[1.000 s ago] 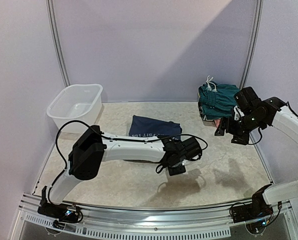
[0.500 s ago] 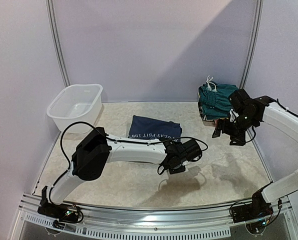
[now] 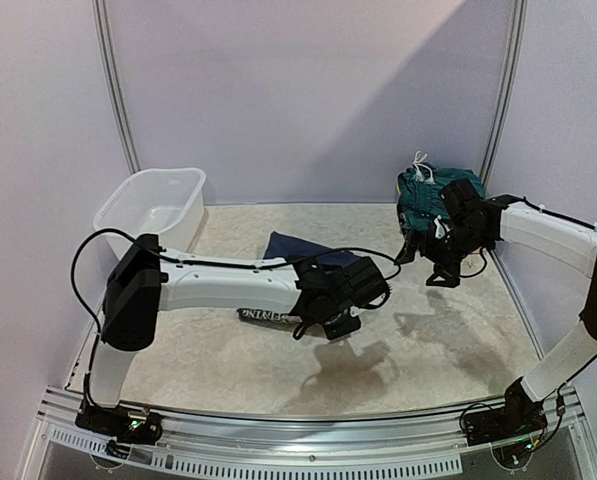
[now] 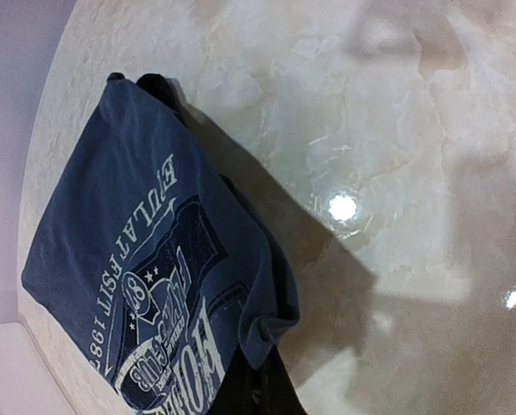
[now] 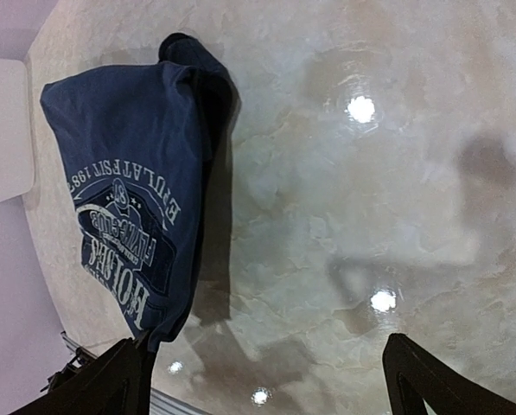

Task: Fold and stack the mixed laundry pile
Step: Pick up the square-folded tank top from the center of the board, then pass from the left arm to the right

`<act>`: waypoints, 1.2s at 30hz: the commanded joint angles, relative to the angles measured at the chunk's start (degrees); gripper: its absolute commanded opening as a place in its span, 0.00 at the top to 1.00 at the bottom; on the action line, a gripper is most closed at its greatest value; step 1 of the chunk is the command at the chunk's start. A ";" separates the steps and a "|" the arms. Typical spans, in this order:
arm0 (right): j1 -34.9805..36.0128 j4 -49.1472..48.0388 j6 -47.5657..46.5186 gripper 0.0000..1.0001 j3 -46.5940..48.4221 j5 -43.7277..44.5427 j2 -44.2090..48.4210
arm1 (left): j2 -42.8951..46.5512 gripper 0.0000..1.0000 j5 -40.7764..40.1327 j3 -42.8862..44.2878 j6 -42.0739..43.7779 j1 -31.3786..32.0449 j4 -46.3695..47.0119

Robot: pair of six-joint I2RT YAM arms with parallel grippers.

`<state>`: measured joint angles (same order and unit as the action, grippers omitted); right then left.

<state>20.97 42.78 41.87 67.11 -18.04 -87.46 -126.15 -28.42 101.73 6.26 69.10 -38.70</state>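
The glossy beige marbled surface [image 3: 458,340] carries a white plastic tub [image 3: 153,210] at its far left corner, and the laundry is split between the middle and the far right corner. The navy cotton T-shirt with white "HORSES" print [image 4: 145,251] is at the middle of the surface, its long axis running from the far edge toward the near edge. It is limp and creased, and the dark shadow beside it suggests it is held up rather than lying flat. The left pincer [image 4: 256,393] is pinching one bunched corner of it at the near end, so the rest of the cloth trails away from that pincer toward the far edge. The folded dark teal cloth shorts [image 3: 433,195] sit at the far right corner, their white drawstring [image 3: 420,165] sticking up. The right pincer [image 3: 425,265] hangs just beside them with its jaws spread wide and nothing between them; the shirt lies well off to its left. The left arm is plainly the nearer one, and the shirt's free far end looks like what the right pincer would need to reach
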 commanded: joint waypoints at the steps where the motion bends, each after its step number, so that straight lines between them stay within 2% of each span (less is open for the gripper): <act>1: -0.09 -8.28 2.82 0.01 -2.81 -8.02 -2.48 | 4.82 1.00 1.81 -3.44 -3.40 -0.55 -0.96; 10: 2.19 -12.89 5.67 0.01 -1.13 -12.30 -10.62 | 11.22 1.00 1.47 -8.22 -5.95 -0.72 -1.32; 23: 5.62 -19.55 12.35 0.02 4.58 -16.25 -23.29 | 15.13 1.00 1.53 -8.53 -5.99 -0.94 -2.60; 36: 6.00 -25.00 19.31 0.13 2.27 -17.02 -28.34 | 18.48 1.00 2.10 -7.59 -9.93 -1.49 -3.16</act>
<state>26.61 20.47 58.87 70.76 -34.70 -113.73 -110.63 -27.35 93.69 -1.26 68.73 -41.45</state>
